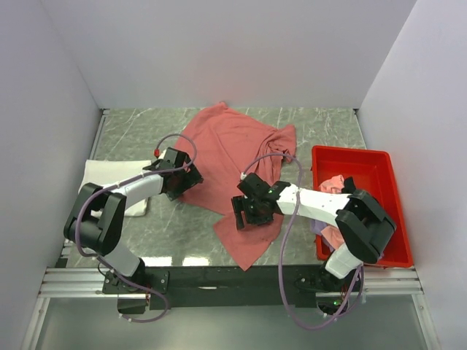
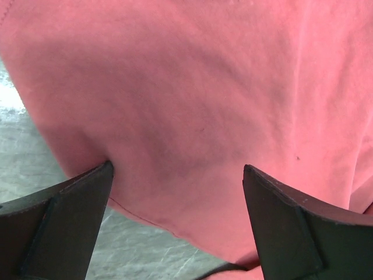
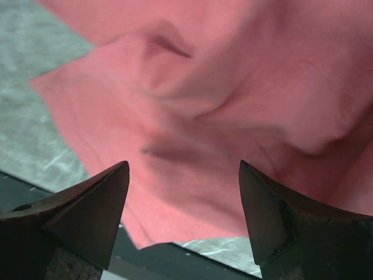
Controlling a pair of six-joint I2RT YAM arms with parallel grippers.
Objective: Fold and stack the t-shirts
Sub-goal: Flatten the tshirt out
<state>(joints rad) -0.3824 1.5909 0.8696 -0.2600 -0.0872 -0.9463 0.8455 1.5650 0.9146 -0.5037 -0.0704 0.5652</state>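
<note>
A large dusty red t-shirt (image 1: pixel 233 157) lies spread and rumpled across the middle of the marble table. My left gripper (image 1: pixel 191 177) is open at the shirt's left edge; its wrist view shows the red cloth (image 2: pixel 192 105) and its hem between the spread jaws. My right gripper (image 1: pixel 244 213) is open over the shirt's lower part; its wrist view shows wrinkled red cloth (image 3: pixel 221 111) between the jaws. A folded white t-shirt (image 1: pixel 109 179) lies at the left under the left arm. A light pink t-shirt (image 1: pixel 334 184) sits in the tray.
A bright red plastic tray (image 1: pixel 379 175) stands at the right, partly covered by the right arm, with pink and lavender cloth in it. White walls close in the table on three sides. A black rail (image 1: pixel 219 277) runs along the near edge.
</note>
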